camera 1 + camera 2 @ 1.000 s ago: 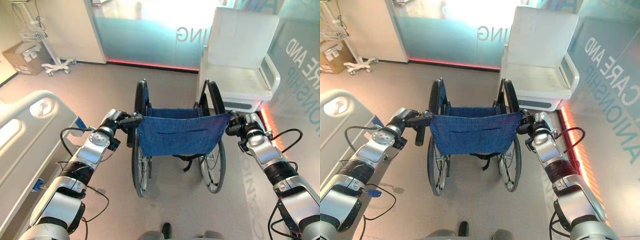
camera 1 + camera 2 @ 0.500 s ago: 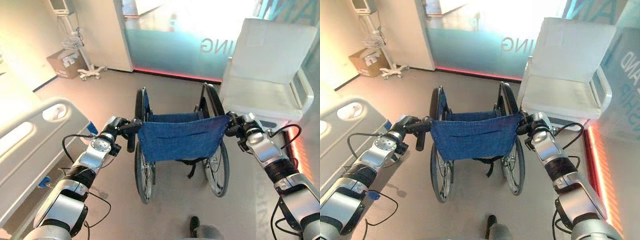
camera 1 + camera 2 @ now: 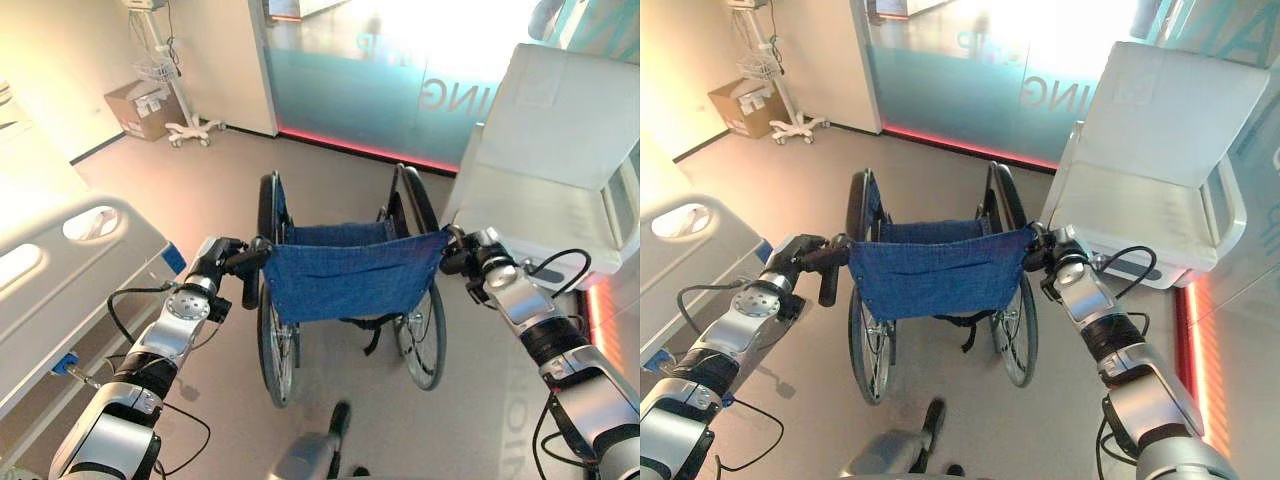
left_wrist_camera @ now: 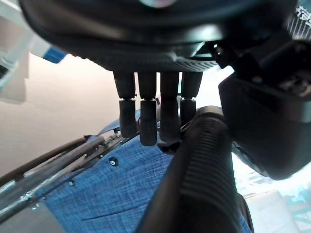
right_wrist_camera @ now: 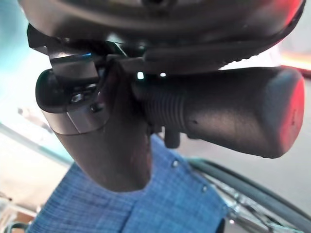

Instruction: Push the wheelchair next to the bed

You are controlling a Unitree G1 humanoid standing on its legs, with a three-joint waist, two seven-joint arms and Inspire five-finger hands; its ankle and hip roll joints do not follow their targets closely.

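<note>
The left hand point(image 3: 218, 262) curls its fingers point(image 4: 148, 124) round the ribbed black rubber grip of the wheelchair point(image 3: 345, 280), thumb on the other side. The right hand point(image 3: 468, 258) clasps the opposite grip, thumb wrapped against it. The wheelchair, with its blue woven fabric backrest and spoked wheels, stands on the grey floor point(image 3: 200, 190) between the bed point(image 3: 60, 270), whose moulded pale rail is at the robot's left, and a white armchair point(image 3: 545, 170) at its right. The frosted glass wall point(image 3: 370, 85) carries pale lettering, partly cut off.

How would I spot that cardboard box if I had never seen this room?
Start at the frosted glass wall across the room, then follow it to its left end. Beside the white wheeled stand there, the brown cardboard box sits on the floor against the wall, the one brown thing among white furniture.
</note>
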